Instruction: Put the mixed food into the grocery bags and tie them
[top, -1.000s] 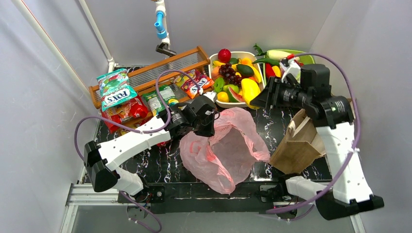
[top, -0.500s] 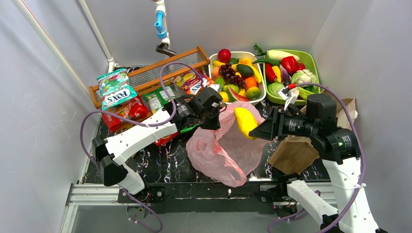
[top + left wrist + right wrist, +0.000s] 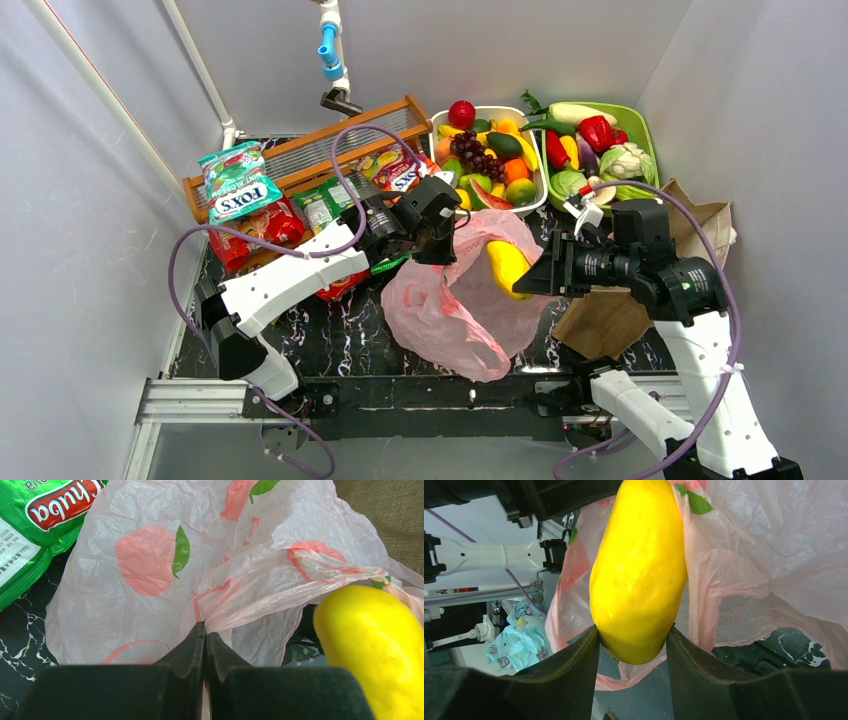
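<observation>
The left gripper (image 3: 204, 629) is clenched on a fold of the pink bag (image 3: 150, 555) near its rim; the right gripper (image 3: 632, 637) grasps the yellow fruit (image 3: 639, 565) by one end, at the bag's open mouth; the paper bag (image 3: 610, 322) lies just right of the pink one

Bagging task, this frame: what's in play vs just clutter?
Job: yellow toy mango in right fingers; pink plastic bag pinched by left fingers; brown paper bag; snack packets; toy fruit.
Lying about: wooden rack; white basket; green tray.
</observation>
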